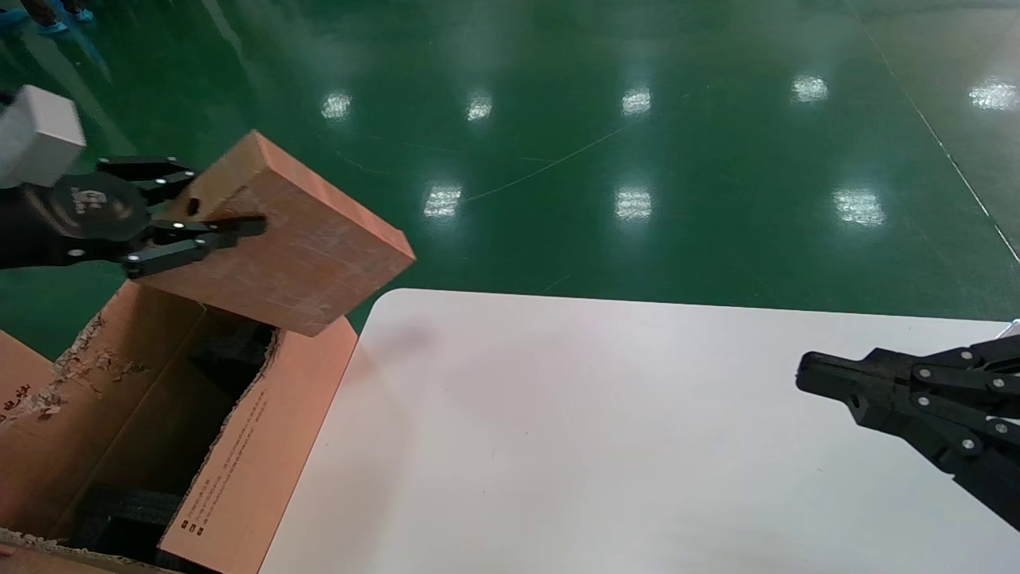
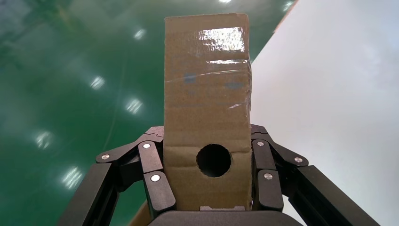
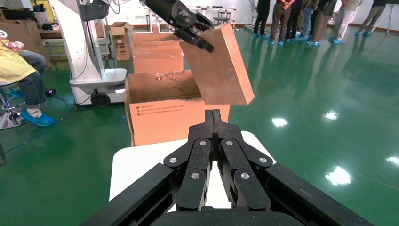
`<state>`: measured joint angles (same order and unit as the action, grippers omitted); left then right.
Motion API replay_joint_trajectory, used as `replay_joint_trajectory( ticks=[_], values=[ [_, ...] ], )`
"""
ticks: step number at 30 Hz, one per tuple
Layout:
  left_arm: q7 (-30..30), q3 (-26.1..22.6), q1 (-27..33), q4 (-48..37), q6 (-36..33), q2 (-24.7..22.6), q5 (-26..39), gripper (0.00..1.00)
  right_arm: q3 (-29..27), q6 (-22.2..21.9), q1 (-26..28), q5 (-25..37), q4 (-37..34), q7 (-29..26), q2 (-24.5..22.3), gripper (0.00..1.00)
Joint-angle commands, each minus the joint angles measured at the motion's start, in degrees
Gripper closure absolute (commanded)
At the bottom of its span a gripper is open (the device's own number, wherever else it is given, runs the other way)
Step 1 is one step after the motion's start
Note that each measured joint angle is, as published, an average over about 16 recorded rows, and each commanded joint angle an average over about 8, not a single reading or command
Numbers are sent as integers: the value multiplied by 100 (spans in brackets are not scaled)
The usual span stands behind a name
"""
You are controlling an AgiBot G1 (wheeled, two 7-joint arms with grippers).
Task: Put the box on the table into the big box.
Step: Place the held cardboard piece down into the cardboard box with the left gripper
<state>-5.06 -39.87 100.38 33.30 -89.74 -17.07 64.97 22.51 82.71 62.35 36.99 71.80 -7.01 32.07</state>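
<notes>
Apparently light and stiff, the box [image 1: 295, 239] hangs tilted over the big box [image 1: 239, 446], its holed end pinched by the left gripper [image 1: 203, 211]; right gripper [image 1: 813, 375] closed, idle.

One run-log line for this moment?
left claw: shut on box, lifted, tilted over big box | right claw: shut, idle above table

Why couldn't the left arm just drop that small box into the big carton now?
It probably can: the left gripper holds the box tilted above the big box, whose flaps stand open, nothing between.
</notes>
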Motion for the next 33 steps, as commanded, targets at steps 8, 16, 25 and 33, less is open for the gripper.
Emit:
replay_joint_trajectory(
  ticks=[8,16,25,33],
  values=[
    [195,17,228,-199,16,571,37,100,0,0,0,0,0,0,0,100],
    [232,-150,115,-456,55,974,253,100,0,0,0,0,0,0,0,100],
    [20,-349,-391,-1466,381,850,202,100,0,0,0,0,0,0,0,72],
    [-70,-422,-911,-2263,865,553,93,100,1,0,0,0,0,0,0,0]
  ],
)
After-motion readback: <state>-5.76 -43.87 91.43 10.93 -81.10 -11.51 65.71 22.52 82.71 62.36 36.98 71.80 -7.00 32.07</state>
